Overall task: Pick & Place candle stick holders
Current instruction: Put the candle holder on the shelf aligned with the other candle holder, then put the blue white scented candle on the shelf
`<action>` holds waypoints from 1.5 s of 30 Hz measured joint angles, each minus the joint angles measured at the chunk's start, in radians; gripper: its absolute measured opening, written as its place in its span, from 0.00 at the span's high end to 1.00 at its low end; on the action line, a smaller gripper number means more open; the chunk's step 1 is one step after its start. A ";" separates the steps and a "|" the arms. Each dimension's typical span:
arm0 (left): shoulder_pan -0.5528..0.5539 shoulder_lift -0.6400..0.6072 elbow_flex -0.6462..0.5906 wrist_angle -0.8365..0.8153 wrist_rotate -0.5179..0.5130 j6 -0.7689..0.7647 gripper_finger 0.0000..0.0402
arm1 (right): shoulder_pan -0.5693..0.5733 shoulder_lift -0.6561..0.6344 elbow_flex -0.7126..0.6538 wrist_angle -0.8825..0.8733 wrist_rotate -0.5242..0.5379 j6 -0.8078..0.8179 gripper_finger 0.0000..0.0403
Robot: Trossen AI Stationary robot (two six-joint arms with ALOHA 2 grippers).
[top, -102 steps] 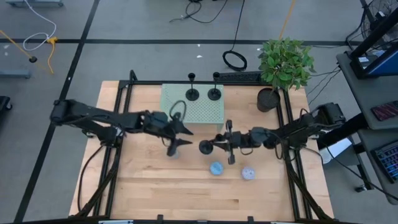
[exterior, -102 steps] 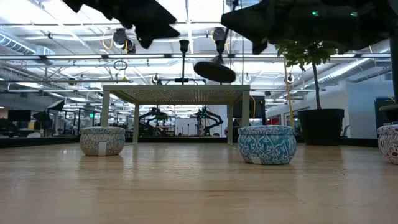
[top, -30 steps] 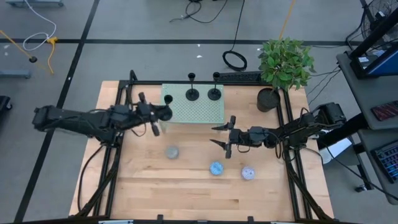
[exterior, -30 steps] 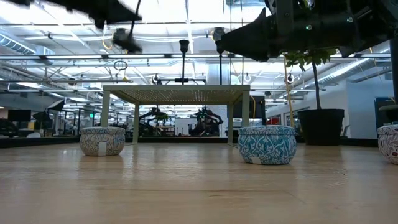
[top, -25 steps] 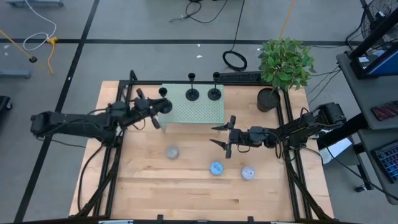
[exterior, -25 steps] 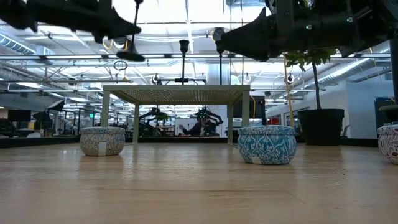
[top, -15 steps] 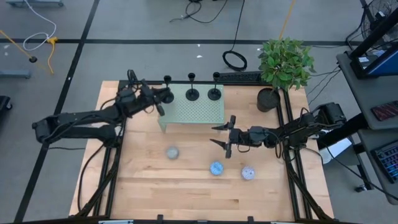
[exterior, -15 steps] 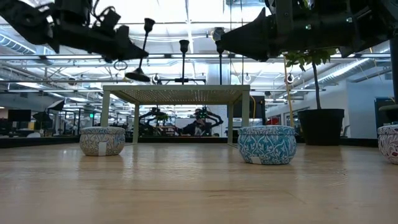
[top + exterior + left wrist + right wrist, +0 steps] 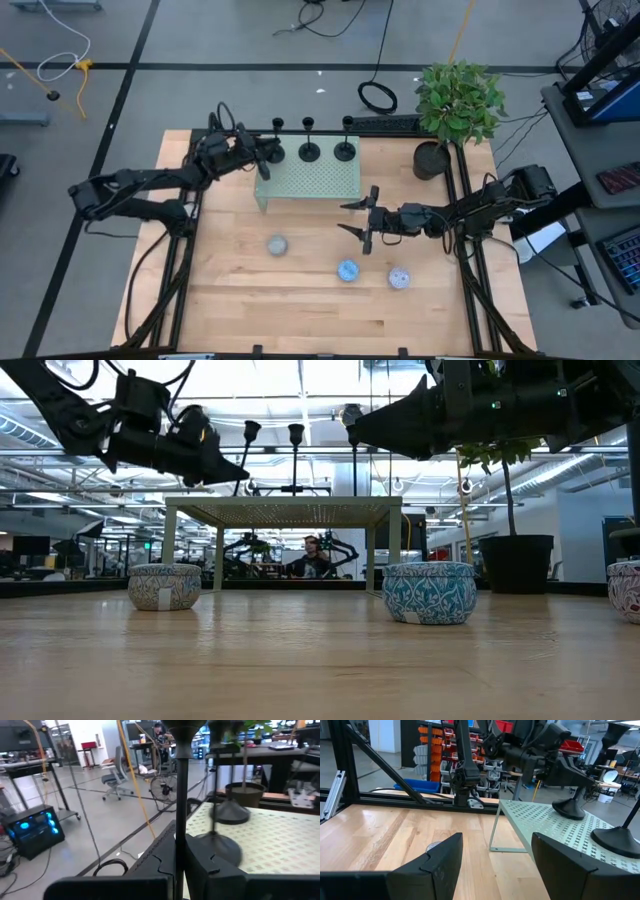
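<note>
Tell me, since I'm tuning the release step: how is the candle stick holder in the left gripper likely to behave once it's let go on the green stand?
The candle stick holder has a wide disc base under a thin stem, so it probably stands steady if set flat. It looks tilted in the left gripper, so releasing now might rock it. The green stand is perforated, likely limiting sliding.

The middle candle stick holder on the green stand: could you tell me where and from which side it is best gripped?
Grip the middle candle stick holder by its thin upright stem, above the disc base, coming level from the table's open front side. Its flat base gives fingers little to grip.
</note>
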 joint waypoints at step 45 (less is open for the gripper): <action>-0.065 -0.195 0.000 -0.270 -0.232 0.073 0.40 | 0.146 0.009 0.000 -0.292 -0.233 0.263 0.25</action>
